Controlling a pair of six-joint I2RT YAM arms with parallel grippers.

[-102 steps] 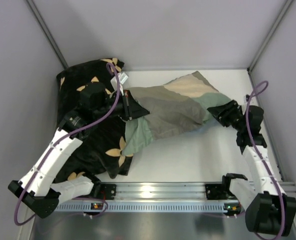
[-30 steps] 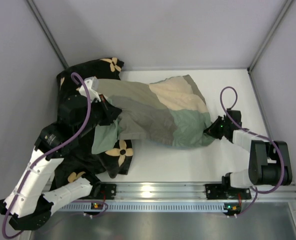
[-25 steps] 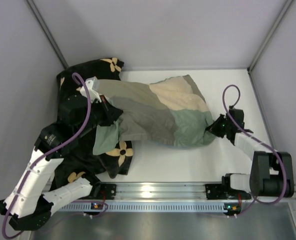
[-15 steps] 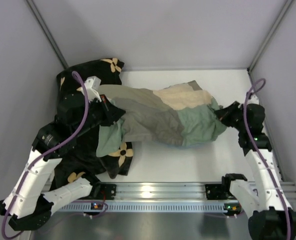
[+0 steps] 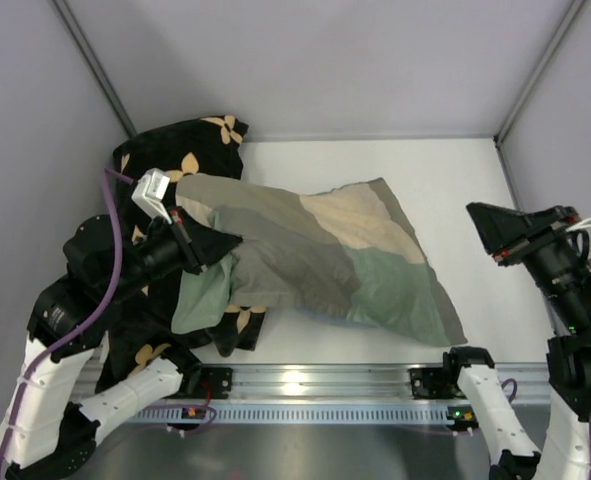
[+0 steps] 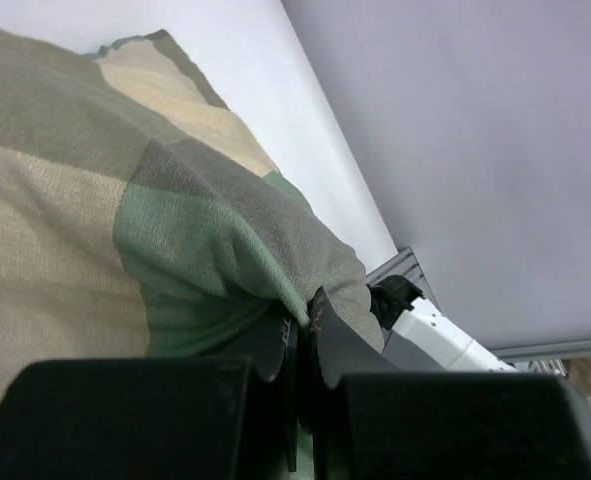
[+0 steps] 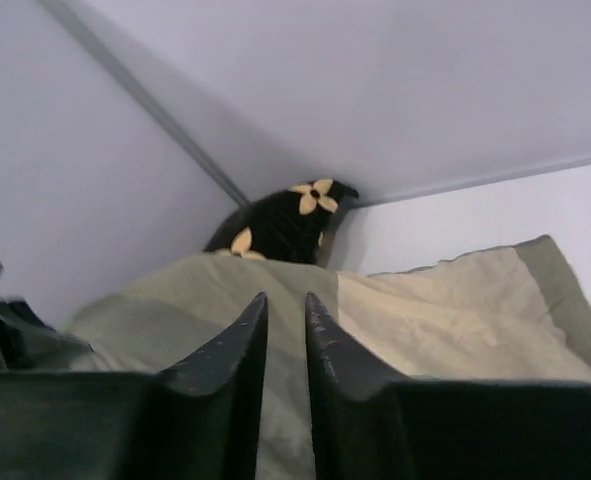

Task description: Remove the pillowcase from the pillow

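Top: pillowcase (image 5: pixel 325 250) lies on the tabletop (image 5: pixel 455 170) right of the black cushion (image 5: pixel 190 145). Its cushion-side end is pinched by the left gripper (image 5: pixel 203 250). The right gripper (image 5: pixel 477 212) is raised, far from the cushion.
Left wrist: the left gripper (image 6: pixel 300 315) is clamped on fabric.
Right wrist: the right gripper (image 7: pixel 285 300) is narrow and empty.
The cushion is probably the pillow; it is outside the pillowcase, so removal looks mostly done.

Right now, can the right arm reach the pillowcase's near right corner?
Probably yes: the right gripper is shut on nothing, apart from the pillowcase, with only bare table between them.
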